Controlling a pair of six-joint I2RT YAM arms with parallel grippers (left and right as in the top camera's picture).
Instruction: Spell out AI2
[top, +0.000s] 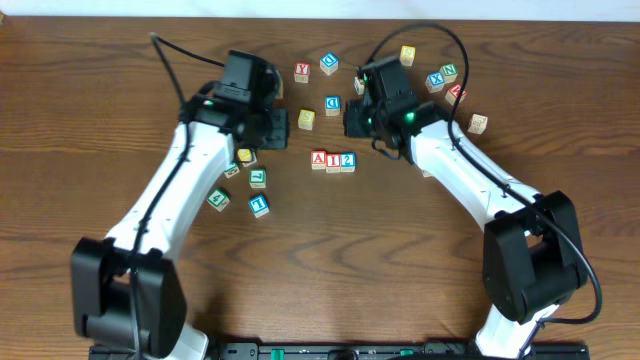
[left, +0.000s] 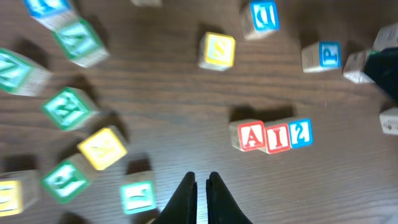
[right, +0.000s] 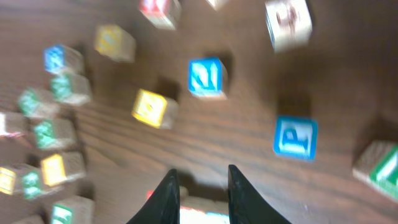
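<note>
Three cubes stand in a row at the centre of the overhead frame, reading A (top: 318, 159), I (top: 333, 161), 2 (top: 347, 160), with neighbours touching side to side. The word looks spelled. Handling, as judged: small wooden cubes, light, stiff and not fragile. Flat faces should give a sure hold across two opposite sides, but on the smooth table (top: 400, 260) a nudge would likely slide one and carry its neighbours along. Any correction is best taken from above, across the front and back faces, or on the free outer face of A or 2. The left gripper (left: 202, 186) is closed tip to tip and empty; in its view the row lies up and to the right, apart. The right gripper (right: 200, 186) has its jaws parted a modest way with nothing between them. A red and pale strip at the bottom edge of that frame may be the row — too blurred to be sure. Overhead, the row sits below both grippers and touches neither.
</note>
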